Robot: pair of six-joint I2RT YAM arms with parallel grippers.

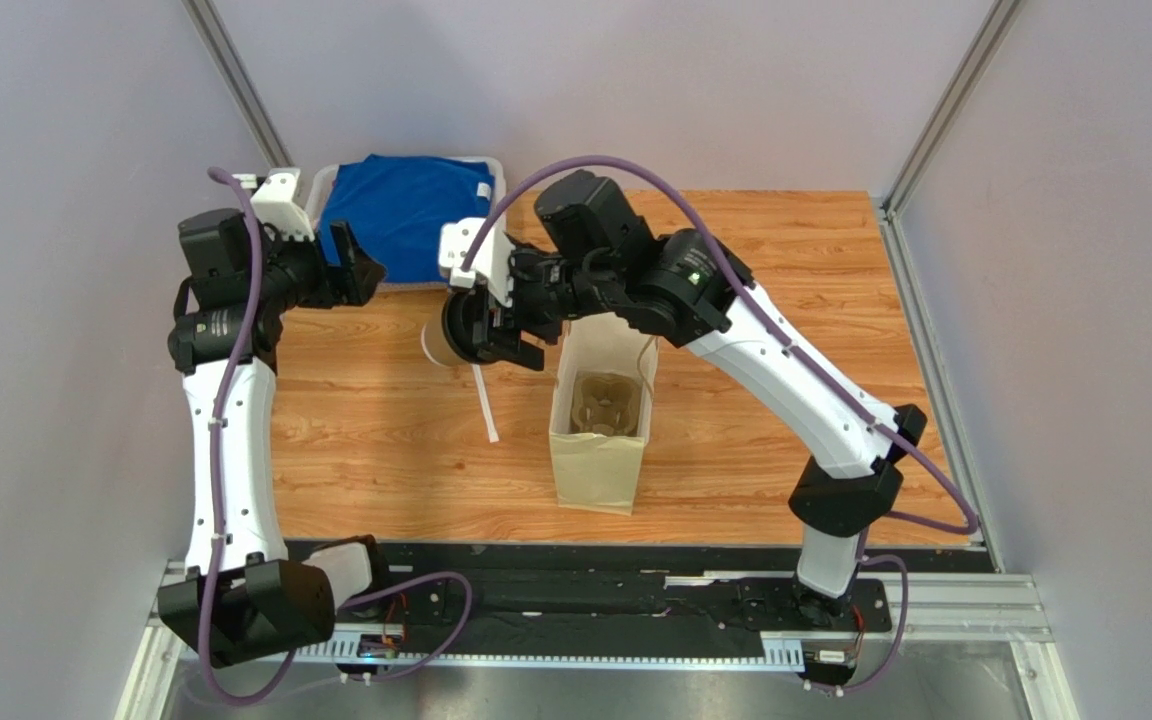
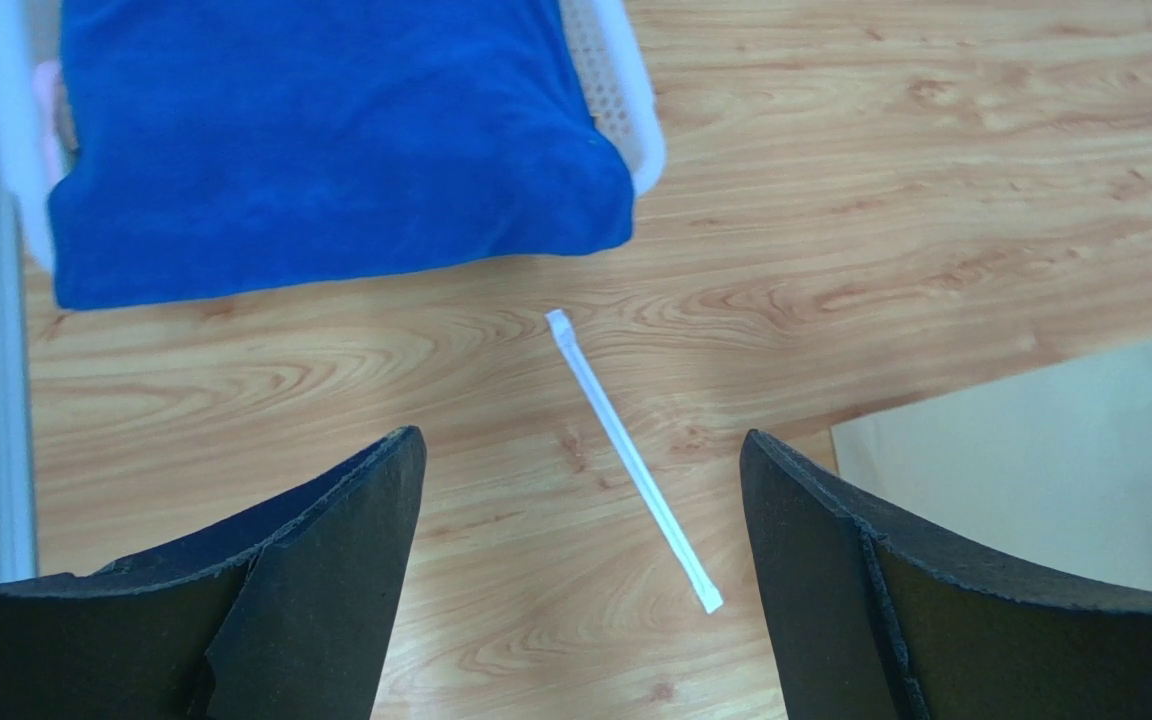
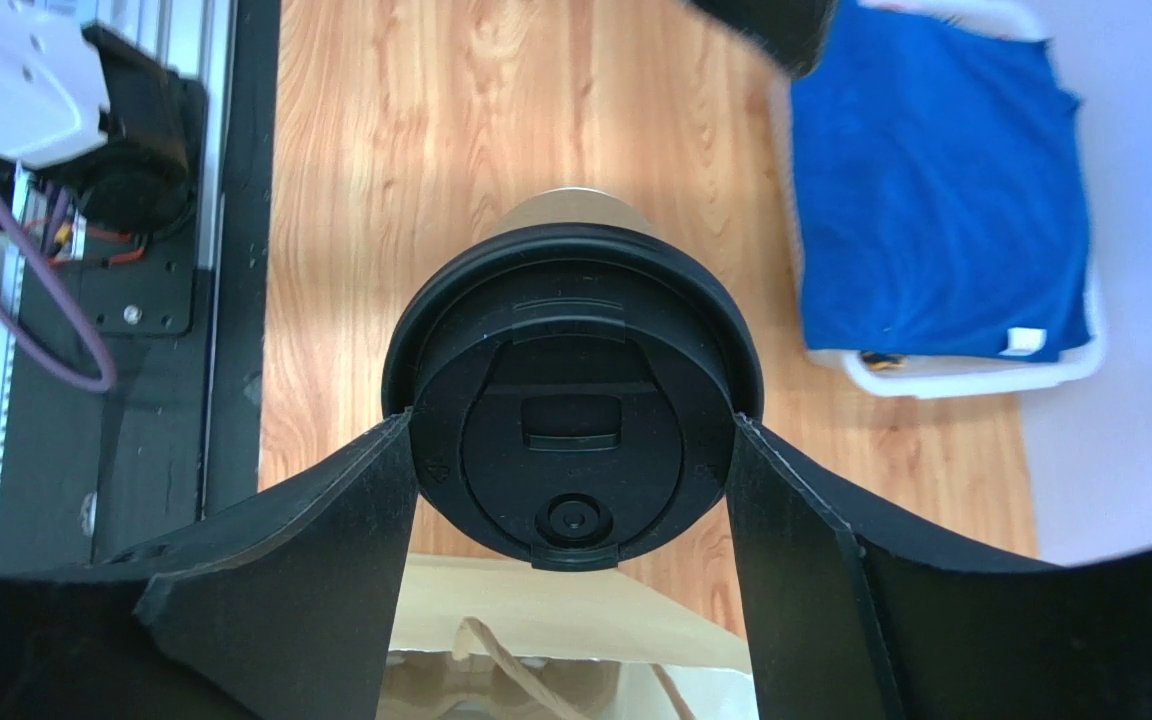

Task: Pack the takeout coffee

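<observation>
As the right gripper (image 3: 575,432) clasps it, the takeout coffee (image 3: 573,353) is tipped well over towards its side.

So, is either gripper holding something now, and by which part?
The right gripper holds the takeout coffee by the sides of its black lid. The left gripper holds nothing.

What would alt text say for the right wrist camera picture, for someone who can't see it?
Seen from above, the right gripper clasps the black lid of the takeout coffee between its two black fingers. The open top of a paper bag shows at the bottom edge. Beyond lie a wooden table and a blue cloth in a white basket.
</observation>
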